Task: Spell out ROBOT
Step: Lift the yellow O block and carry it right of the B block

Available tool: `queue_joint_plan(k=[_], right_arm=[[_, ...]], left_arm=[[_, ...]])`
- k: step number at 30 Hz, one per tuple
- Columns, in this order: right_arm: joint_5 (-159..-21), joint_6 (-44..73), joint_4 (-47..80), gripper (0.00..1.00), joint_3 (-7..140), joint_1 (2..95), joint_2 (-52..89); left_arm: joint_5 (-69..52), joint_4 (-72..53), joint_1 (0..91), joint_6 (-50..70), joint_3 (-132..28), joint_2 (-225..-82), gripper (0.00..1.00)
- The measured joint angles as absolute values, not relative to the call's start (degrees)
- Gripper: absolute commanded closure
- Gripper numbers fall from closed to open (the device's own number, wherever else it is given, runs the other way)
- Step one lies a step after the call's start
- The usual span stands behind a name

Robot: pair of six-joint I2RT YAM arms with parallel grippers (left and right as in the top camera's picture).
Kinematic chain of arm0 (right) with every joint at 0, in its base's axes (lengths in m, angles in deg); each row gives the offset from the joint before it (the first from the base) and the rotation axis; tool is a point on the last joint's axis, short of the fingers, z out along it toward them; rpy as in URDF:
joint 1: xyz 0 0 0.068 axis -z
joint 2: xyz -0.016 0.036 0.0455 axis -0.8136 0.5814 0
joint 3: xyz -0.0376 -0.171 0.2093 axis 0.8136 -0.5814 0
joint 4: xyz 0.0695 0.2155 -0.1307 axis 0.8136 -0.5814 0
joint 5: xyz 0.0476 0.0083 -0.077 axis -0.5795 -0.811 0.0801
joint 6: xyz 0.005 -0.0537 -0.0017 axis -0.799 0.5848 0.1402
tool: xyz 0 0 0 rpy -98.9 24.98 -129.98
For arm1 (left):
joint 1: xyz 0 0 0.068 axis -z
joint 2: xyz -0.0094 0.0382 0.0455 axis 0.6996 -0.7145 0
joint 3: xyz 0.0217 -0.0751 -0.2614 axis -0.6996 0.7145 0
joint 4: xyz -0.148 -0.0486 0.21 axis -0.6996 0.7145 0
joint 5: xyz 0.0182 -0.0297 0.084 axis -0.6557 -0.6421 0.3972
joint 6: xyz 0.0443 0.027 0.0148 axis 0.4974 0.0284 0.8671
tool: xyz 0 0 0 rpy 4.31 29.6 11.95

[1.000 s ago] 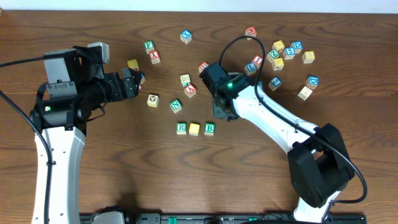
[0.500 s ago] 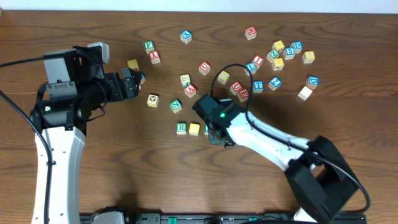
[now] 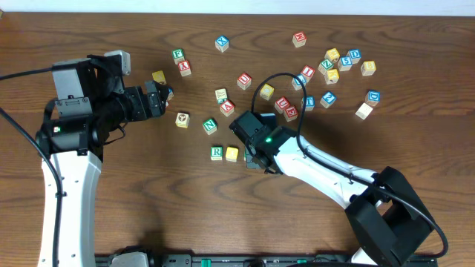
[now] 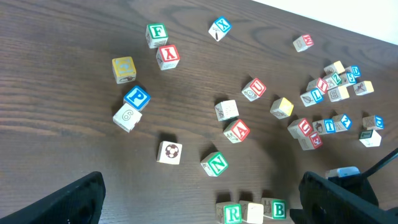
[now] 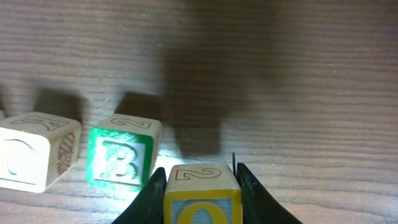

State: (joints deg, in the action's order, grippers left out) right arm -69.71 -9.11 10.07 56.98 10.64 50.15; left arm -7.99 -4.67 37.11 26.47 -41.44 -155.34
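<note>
Yellow-faced O cube (image 5: 202,182) sits gripped in the right tool (image 5: 200,190) beside B cube (image 5: 121,158), hidden overhead; left tool (image 4: 205,196) gapes open.

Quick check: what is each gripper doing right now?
Left gripper: open, holding nothing.
Right gripper: closed on the yellow O cube.

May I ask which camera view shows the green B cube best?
The right wrist view: the B cube sits close and lit, letter sharp, beside the O cube in the right gripper. The left wrist view shows it small at the bottom edge. Overhead, the right arm mostly hides it.
</note>
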Motion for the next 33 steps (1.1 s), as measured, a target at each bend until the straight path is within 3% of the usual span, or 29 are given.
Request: queue_joint_plan(k=[33], right_arm=[[-69.7,-10.7,11.1,0.94,56.5,10.6,50.2]], left_arm=[[-8.0,-4.7,37.1,26.5,-41.4,-155.3,0.02]])
